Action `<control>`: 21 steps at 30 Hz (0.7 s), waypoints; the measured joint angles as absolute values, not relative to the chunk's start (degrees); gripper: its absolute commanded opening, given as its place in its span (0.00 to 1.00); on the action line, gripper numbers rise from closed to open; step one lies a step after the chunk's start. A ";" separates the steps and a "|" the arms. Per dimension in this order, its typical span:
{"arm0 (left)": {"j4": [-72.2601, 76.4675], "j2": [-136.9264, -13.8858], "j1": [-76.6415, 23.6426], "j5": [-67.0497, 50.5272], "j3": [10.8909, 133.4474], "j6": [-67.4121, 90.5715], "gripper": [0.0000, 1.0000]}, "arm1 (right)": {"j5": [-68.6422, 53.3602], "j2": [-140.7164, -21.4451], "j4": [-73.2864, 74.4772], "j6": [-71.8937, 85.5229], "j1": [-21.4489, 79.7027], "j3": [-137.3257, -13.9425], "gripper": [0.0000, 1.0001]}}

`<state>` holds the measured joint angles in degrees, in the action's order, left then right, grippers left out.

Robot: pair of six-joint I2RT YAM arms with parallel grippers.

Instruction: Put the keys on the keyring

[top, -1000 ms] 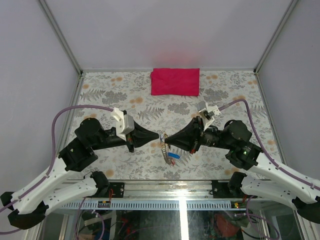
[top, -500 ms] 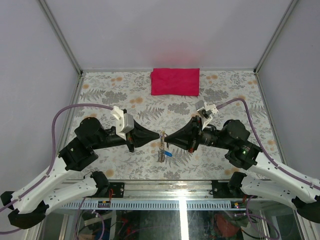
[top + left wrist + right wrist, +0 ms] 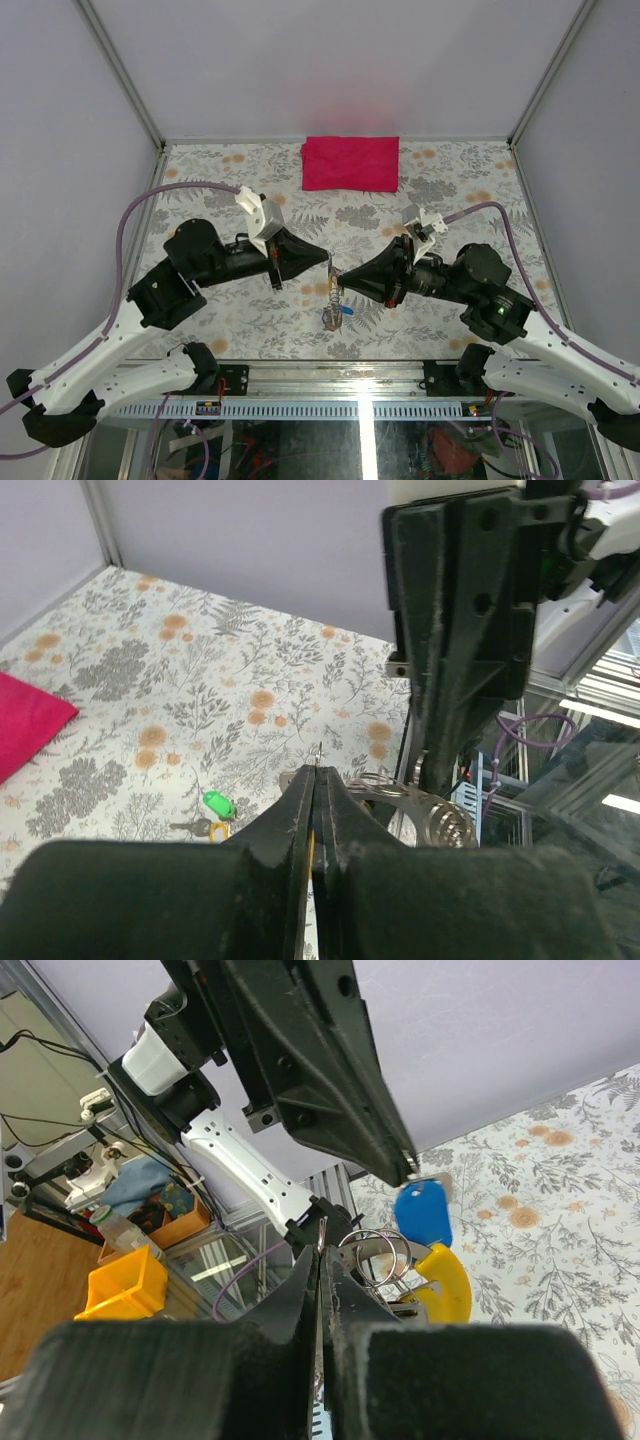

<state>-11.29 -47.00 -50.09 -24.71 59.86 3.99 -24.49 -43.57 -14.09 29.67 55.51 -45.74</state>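
Note:
Both arms meet tip to tip above the middle of the flowered table. My left gripper [image 3: 328, 262] [image 3: 318, 770] is shut, and in the right wrist view its tip [image 3: 408, 1174] pinches the silvery top of a blue-tagged key [image 3: 423, 1215]. My right gripper [image 3: 339, 280] [image 3: 320, 1245] is shut on the thin wire of the keyring [image 3: 385, 1252], whose loops stick out beside its fingers. A yellow-tagged key [image 3: 447, 1282] hangs from those loops. The bunch [image 3: 331, 312] dangles below both tips. A green-tagged key [image 3: 216, 804] lies on the table.
A folded red cloth [image 3: 350, 163] [image 3: 25, 720] lies at the table's far edge. Metal frame posts and grey walls close in the table on three sides. Purple cables arc off both wrists.
My left arm has swung farther from the near edge and to the right, its tip now higher. The right gripper has shifted slightly right. The hanging bunch has moved with them.

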 measured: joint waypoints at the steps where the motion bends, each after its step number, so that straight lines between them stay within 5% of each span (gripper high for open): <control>1: -11.70 -47.72 -50.09 -23.94 60.34 4.47 0.00 | -24.36 -43.07 -13.50 29.39 55.51 -45.74 0.00; 21: -14.31 -47.75 -50.09 -21.06 60.75 6.13 0.00 | -20.75 -40.12 -7.55 26.35 55.53 -45.74 0.00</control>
